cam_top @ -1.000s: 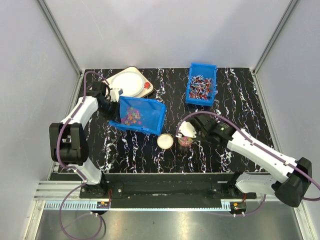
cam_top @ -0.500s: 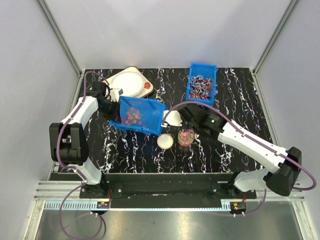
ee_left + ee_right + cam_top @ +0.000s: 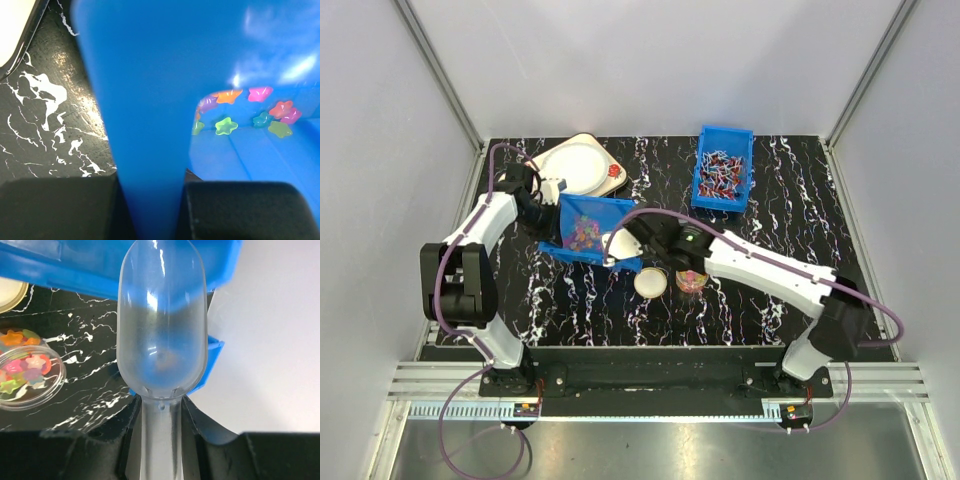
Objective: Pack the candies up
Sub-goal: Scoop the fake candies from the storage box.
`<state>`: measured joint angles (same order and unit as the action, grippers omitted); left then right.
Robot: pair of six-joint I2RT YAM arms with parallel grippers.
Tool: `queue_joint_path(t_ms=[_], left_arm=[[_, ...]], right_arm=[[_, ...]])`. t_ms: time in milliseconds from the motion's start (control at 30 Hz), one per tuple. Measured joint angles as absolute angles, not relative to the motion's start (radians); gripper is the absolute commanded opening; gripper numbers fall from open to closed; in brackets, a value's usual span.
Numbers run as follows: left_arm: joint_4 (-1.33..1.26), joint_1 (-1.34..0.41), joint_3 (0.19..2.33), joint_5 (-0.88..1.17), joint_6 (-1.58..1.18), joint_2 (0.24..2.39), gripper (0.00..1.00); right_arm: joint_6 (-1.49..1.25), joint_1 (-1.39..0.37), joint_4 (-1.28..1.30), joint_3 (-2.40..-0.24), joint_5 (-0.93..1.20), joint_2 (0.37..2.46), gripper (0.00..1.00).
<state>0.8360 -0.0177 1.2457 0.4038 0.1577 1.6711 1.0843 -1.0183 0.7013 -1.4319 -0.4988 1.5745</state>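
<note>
Currently, my left gripper (image 3: pixel 544 203) pinches the wall of the tilted blue bin (image 3: pixel 624 218); the candies (image 3: pixel 583 232) lie inside, near it. My right gripper (image 3: pixel 639 241) clamps the scoop (image 3: pixel 617 246) at the bin's mouth; the jar (image 3: pixel 691 281) stands near on the desk (image 3: pixel 770 200).

Candies (image 3: pixel 226 126) showed pink, orange, green and purple against a bright blue bin (image 3: pixel 135 100); the table (image 3: pixel 790 190) was black with white veining, the scoop (image 3: pixel 161 330) clear.
</note>
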Motion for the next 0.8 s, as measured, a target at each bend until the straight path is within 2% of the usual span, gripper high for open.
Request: queue_joint_path(t_ms=[267, 433, 633, 800], left_arm=[[0.846, -0.045, 1.247, 0.340, 0.161, 1.674, 0.00], [0.947, -0.054, 1.318, 0.350, 0.200, 1.742, 0.00], [1.114, -0.053, 1.438, 0.376, 0.322, 1.850, 0.00], [1.251, -0.049, 1.537, 0.501, 0.453, 1.922, 0.00]], right_arm=[[1.169, -1.043, 0.709, -1.603, -0.519, 1.756, 0.00], [1.173, -1.047, 0.730, -1.723, -0.495, 1.833, 0.00], [1.121, -1.038, 0.820, -1.853, -0.364, 1.823, 0.00], [1.082, -1.013, 0.907, -1.876, -0.259, 1.754, 0.00]])
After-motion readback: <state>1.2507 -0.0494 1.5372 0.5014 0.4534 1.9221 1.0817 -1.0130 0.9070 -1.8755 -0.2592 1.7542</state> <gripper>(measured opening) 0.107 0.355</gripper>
